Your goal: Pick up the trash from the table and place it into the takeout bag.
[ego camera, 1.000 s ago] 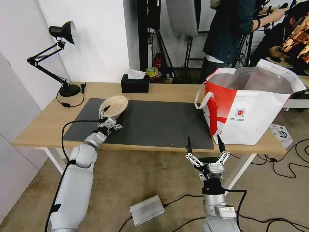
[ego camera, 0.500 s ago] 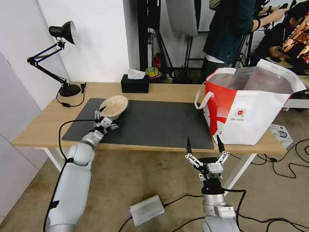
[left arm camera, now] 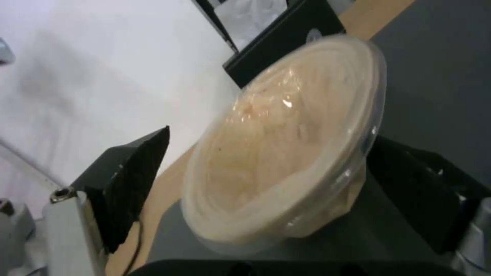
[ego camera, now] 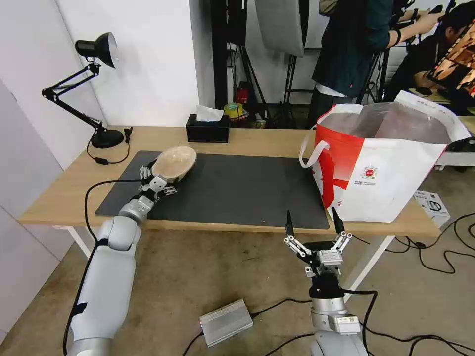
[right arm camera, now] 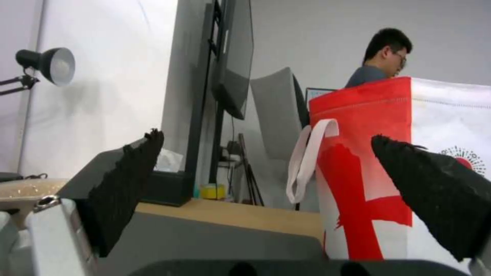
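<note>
The left gripper (ego camera: 154, 170) openly straddled the tilted bowl (ego camera: 174, 162) over the mat (ego camera: 237, 188); the right gripper (ego camera: 312, 225) hung released below the surface (ego camera: 74, 183) edge.

The pulp bowl (ego camera: 174, 163), left of centre, is pale beige under a clear glossy film. Below it lies a dark grey mat (ego camera: 237, 190) on a light-wood table (ego camera: 64, 190) with white legs. At right, the takeout bag (ego camera: 381, 163) is red and white, with white handles, silver lining and a small red round logo. At upper left stands a black desk lamp (ego camera: 94, 49); the tissue box (ego camera: 208, 129) is black.
</note>
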